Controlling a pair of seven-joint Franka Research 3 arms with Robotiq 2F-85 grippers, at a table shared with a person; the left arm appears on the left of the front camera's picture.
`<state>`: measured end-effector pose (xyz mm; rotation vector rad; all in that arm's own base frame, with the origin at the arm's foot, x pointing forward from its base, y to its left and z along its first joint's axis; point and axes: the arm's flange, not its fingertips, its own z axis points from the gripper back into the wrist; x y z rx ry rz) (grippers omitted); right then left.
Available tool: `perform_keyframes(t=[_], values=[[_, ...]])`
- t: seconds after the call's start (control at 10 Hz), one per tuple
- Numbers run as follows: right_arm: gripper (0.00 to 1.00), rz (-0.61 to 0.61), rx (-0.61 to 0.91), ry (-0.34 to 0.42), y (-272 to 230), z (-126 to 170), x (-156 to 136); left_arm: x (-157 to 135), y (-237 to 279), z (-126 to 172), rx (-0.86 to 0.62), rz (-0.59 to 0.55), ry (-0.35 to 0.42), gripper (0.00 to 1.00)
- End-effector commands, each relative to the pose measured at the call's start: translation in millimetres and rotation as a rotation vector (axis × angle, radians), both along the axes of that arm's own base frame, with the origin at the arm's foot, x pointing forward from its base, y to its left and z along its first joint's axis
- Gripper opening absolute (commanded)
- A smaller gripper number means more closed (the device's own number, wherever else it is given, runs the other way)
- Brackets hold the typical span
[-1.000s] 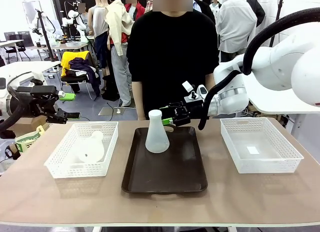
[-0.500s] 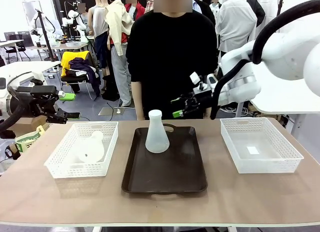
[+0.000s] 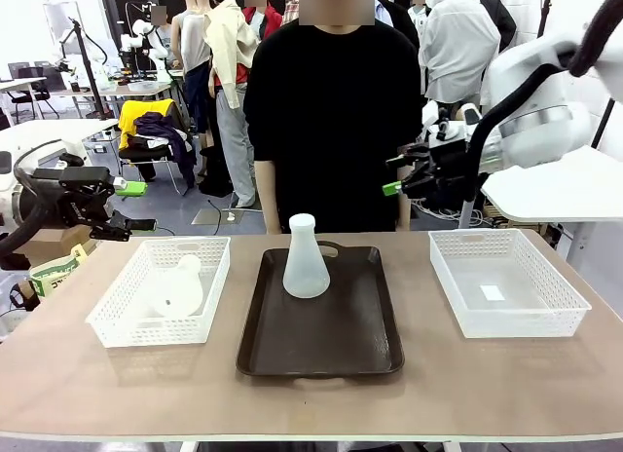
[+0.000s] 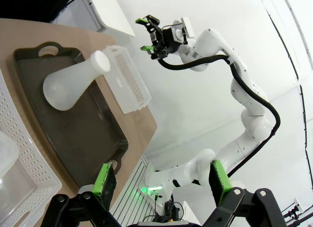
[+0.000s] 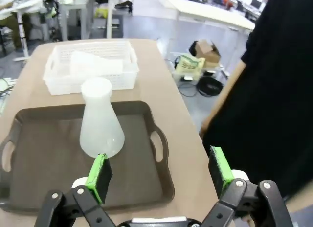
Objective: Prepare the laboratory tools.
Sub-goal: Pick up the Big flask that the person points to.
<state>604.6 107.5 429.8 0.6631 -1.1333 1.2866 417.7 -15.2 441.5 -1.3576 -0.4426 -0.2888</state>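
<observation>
Light wood-toned table (image 3: pixel 97 394) holds three containers in a row: one dark brown tray (image 3: pixel 326 340) in the middle and two white mesh baskets, the left basket (image 3: pixel 146 333) and the right basket (image 3: pixel 521 325). There are two translucent white conical flasks. The upright flask (image 3: pixel 306 262) stands on the far half of the tray, and the second flask (image 3: pixel 175 291) lies on its side inside the left basket. The right basket shows only a small white slip on its floor.

Two grippers are up in the air. The left gripper (image 3: pixel 136 207) hangs beyond the table's far left corner, fingers spread and holding nothing. The right gripper (image 3: pixel 397 175) hovers above the far edge, between tray and right basket, its green pads also wide apart and empty.

One person in a black shirt (image 3: pixel 331 111) stands at the far side. Behind are other people, more tables and a chair draped with yellow and dark clothing (image 3: pixel 156 126).
</observation>
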Motion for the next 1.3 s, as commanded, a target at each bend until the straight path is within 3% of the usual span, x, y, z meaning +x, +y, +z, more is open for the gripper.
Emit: perform_keyframes(t=[0.0, 0.6, 1.2], values=[[1.00, -0.085, 0.026, 0.012, -17, -5, -17, -1, 2, 2, 0.004, -0.014, -0.005, 1.00], [1.00, -0.164, 0.054, 0.019, -38, -11, -16, -1, 2, 2, 0.004, -0.014, -0.005, 1.00], [1.00, -0.128, 0.045, 0.028, -44, -5, -15, -1, 2, 2, 0.004, -0.014, -0.005, 1.00]])
